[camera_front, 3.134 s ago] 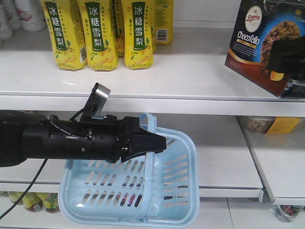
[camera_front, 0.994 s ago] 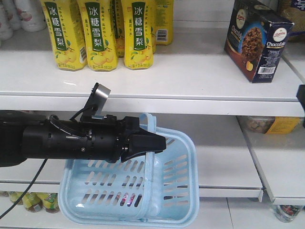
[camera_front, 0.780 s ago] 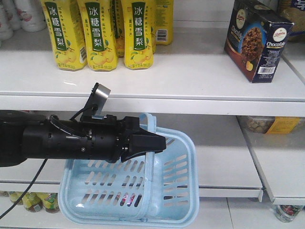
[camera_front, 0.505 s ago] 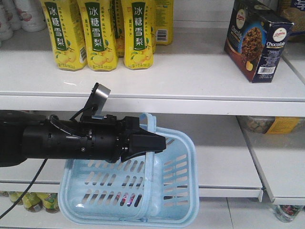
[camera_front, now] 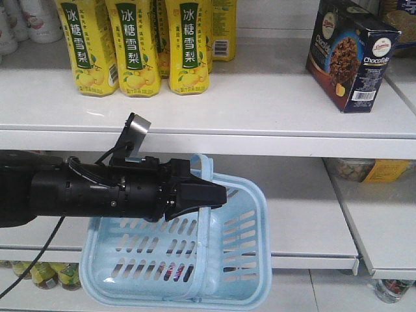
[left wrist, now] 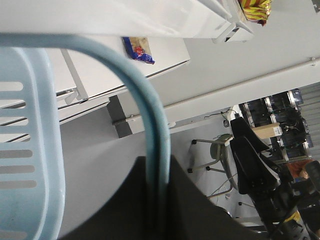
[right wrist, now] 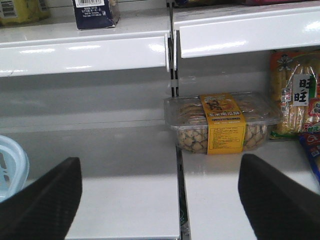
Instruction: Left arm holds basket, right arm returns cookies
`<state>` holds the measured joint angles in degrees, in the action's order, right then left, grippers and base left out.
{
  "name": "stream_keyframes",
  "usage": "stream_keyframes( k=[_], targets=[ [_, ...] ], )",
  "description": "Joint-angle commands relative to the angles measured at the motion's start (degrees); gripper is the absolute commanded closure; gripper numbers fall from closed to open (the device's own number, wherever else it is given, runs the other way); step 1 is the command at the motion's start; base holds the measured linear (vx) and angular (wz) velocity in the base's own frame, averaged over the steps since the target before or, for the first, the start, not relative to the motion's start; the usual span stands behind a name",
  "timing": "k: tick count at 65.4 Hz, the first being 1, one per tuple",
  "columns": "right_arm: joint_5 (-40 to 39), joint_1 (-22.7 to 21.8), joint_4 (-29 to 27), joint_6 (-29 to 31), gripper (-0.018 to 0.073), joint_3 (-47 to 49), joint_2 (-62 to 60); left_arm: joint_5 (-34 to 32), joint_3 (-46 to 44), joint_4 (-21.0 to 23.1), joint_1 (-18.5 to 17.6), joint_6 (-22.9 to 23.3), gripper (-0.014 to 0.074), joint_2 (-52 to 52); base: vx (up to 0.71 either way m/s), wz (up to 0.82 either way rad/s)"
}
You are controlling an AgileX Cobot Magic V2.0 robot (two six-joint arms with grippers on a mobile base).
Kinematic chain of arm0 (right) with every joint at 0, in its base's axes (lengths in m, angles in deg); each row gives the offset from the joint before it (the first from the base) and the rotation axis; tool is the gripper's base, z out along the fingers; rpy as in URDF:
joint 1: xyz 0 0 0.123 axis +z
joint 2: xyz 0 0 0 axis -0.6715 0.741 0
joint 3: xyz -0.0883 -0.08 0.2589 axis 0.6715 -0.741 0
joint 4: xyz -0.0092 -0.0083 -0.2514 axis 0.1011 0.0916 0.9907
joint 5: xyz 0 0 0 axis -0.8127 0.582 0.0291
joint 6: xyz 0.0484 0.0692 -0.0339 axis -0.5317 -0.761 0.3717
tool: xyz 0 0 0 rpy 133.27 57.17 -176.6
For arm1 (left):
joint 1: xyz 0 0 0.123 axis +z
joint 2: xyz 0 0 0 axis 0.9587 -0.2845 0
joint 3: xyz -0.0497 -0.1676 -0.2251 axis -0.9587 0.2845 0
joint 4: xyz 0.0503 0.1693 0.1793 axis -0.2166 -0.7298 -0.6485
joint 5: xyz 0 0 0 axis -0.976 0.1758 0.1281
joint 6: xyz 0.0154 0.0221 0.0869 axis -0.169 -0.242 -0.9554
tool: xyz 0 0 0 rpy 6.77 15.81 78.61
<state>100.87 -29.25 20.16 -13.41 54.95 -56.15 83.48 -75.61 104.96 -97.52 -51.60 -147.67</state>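
Observation:
My left arm [camera_front: 97, 192] reaches in from the left below the upper shelf. Its gripper [camera_front: 211, 194] is shut on the hoop handle [left wrist: 156, 125] of the light blue basket [camera_front: 244, 250], which hangs tilted in front of the lower shelf. In the left wrist view the handle runs straight down between the two dark jaws of the left gripper [left wrist: 159, 192]. The cookies [camera_front: 351, 55] stand upright on the upper shelf at the right, apart from any gripper; their barcode end [right wrist: 95, 11] shows in the right wrist view. My right gripper [right wrist: 160, 200] is open and holds nothing, low in front of the lower shelf.
Yellow-labelled drink bottles [camera_front: 136, 45] stand in a row at the upper shelf's left. A clear tub of snacks with a yellow label [right wrist: 222, 122] and a snack bag [right wrist: 295, 95] sit on the lower right shelf. A basket corner [right wrist: 10, 165] shows at the left.
The cookies were tilted in my right gripper at the upper right three seconds ago; now they stand on the shelf, released. The right gripper has withdrawn out of the front view.

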Motion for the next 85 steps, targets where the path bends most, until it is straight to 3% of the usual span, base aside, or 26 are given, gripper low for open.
stream_keyframes(
  k=[1, 20, 68, 85],
  targets=[
    [-4.1, -0.3, 2.4, 0.7, 0.0039, 1.1, 0.6, 0.0, -1.7, 6.3, 0.3, -0.2, 0.0599, 1.7, 0.00, 0.00],
    [-4.3, -0.3, 3.1, 0.4, 0.0576, 1.1, 0.6, 0.0, -1.7, 6.3, 0.3, -0.2, 0.0599, 1.7, 0.00, 0.00],
    [-3.6, -0.3, 3.1, 0.1, 0.0565, 1.1, 0.6, -1.9, -1.1, 5.9, -1.0, -0.2, 0.0599, 3.8, 0.00, 0.00],
    [-3.5, -0.3, 3.1, 0.1, 0.0565, 1.1, 0.6, -5.0, 8.4, -2.3, -3.3, -0.2, 0.0599, 18.1, 0.00, 0.00]
  ],
)
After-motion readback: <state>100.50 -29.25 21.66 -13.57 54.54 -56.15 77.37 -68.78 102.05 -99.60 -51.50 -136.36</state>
